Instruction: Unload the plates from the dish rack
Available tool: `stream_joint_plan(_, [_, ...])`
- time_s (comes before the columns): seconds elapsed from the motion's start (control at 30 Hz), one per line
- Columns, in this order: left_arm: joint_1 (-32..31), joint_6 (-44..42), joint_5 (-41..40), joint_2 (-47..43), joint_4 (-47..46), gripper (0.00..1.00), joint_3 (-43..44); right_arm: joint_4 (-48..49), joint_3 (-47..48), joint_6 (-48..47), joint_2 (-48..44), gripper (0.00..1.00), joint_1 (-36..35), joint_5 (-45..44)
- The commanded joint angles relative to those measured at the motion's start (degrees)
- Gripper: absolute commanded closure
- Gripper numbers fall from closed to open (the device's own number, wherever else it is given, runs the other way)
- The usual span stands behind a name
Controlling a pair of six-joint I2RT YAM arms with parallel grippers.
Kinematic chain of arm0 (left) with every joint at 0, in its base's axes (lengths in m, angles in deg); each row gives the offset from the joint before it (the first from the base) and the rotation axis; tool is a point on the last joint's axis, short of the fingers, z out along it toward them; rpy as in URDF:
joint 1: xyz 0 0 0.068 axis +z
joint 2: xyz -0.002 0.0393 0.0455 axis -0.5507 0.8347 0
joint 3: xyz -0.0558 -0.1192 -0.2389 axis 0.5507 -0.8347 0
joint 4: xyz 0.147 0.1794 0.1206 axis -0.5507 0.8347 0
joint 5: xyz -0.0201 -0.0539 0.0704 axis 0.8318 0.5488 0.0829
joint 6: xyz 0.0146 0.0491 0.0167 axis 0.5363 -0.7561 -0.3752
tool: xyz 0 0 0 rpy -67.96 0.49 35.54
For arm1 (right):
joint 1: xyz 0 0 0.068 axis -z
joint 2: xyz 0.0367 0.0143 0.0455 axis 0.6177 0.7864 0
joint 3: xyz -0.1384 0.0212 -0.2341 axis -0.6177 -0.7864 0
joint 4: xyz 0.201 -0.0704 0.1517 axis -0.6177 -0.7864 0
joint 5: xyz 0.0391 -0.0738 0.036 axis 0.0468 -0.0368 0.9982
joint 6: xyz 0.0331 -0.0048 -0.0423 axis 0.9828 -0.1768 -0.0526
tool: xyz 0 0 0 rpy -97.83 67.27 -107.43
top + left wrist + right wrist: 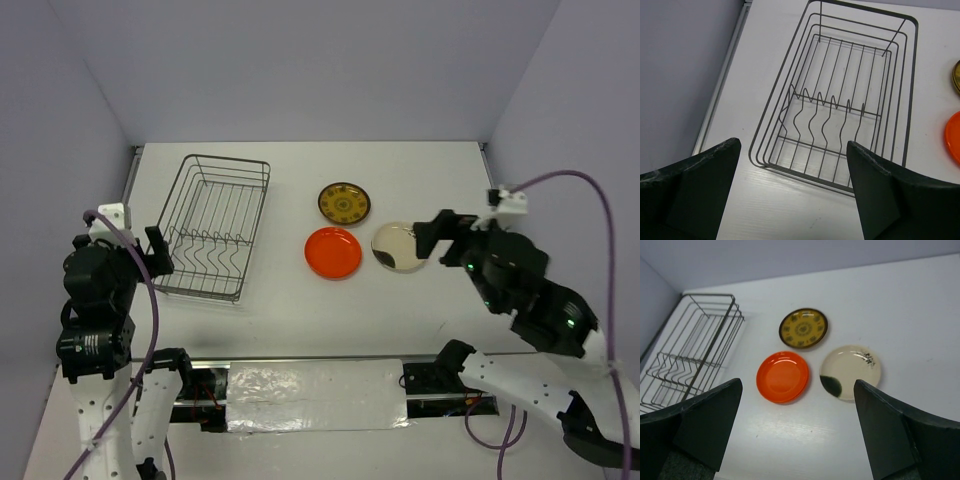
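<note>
Our right gripper [432,243], jaws apart and empty, is the nearer one: we see the cream plate [396,247] just beside it at nine o'clock, the orange plate [333,252] beyond, the patterned plate [345,203] at ten. The dish rack [213,225], by our open left gripper [150,252], holds none.

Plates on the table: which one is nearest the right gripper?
The cream plate with the dark blotch, just beside the right gripper; the orange plate and the gold-patterned plate lie farther toward the dish rack.

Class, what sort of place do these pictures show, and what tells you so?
Probably a robot lab bench, not a kitchen: white table boxed by plain panels, two robot arms, just a dish rack and plates.
</note>
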Motion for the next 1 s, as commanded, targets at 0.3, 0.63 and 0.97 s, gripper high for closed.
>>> stream_joint_plan(0.3, [0.08, 3.48, -2.84, -4.45, 0.47, 0.0, -0.25, -19.23, 4.44, -1.14, -14.32, 0.0, -0.25, -6.96])
stream_joint_plan(0.63, [0.08, 3.31, -4.16, -4.38, -0.06, 0.0, -0.79, -18.8, 4.44, -1.49, -15.38, 0.0, -0.25, -6.7])
stream_joint_plan(0.97, [0.08, 2.17, -4.77, -3.76, -0.67, 0.01, -0.34, -17.74, 3.3, -0.88, -15.29, 0.0, -0.25, -6.08])
